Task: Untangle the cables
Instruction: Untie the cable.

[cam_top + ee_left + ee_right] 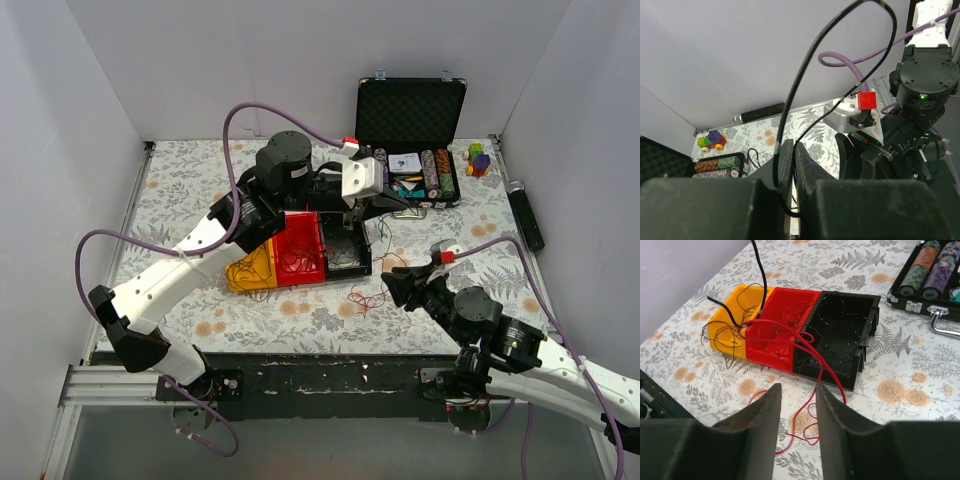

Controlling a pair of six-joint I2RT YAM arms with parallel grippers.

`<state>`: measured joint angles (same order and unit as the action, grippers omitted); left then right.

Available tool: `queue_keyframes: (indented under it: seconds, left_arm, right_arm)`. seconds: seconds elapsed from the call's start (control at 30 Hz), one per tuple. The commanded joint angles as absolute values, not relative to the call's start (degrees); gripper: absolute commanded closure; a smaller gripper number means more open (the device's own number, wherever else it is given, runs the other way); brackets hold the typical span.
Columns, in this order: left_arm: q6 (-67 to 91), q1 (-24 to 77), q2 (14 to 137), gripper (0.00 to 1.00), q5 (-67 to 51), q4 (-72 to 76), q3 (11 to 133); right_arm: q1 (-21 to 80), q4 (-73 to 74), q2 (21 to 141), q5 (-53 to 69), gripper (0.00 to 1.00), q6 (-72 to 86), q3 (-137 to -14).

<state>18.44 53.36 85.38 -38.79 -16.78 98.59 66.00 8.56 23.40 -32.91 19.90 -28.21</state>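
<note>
The cables are thin red and black wires draped over a row of yellow (729, 320), red (782, 322) and black (840, 332) bins. A red cable (807, 417) trails out of the bins onto the table in loops; it also shows in the top view (370, 297). A black cable (760, 275) rises from the bins. My left gripper (794, 150) is shut on a black cable (790, 100) that loops high above the fingers; a trace of red shows between the pads. In the top view it (395, 203) hovers behind the black bin. My right gripper (797, 405) is open and empty over the red loops.
An open black case (410, 105) with poker chips stands at the back right. A small toy of coloured bricks (479, 158) and a black cylinder (527, 215) lie to its right. The bins (300, 255) sit mid-table on a floral cloth. White walls enclose three sides.
</note>
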Motion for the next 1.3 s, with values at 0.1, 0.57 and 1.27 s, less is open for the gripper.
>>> queue_keyframes:
  seconds: [0.1,0.57,1.27]
  left_arm:
    - [13.5,53.3,81.7,1.0,-38.3,-22.9,105.0]
    - [10.9,53.3,80.6,1.0,-38.1,-24.7,105.7]
    - [11.2,53.3,79.6,1.0,-39.5,-25.4,106.1]
  right_arm:
    - [66.0,6.5,21.3,-30.3,0.92,20.2,-27.6]
    - [65.9,14.8,18.4,-31.8,0.64,19.1,-33.7]
    - [65.9,5.5,29.9,-32.8,0.51,11.3,-36.0]
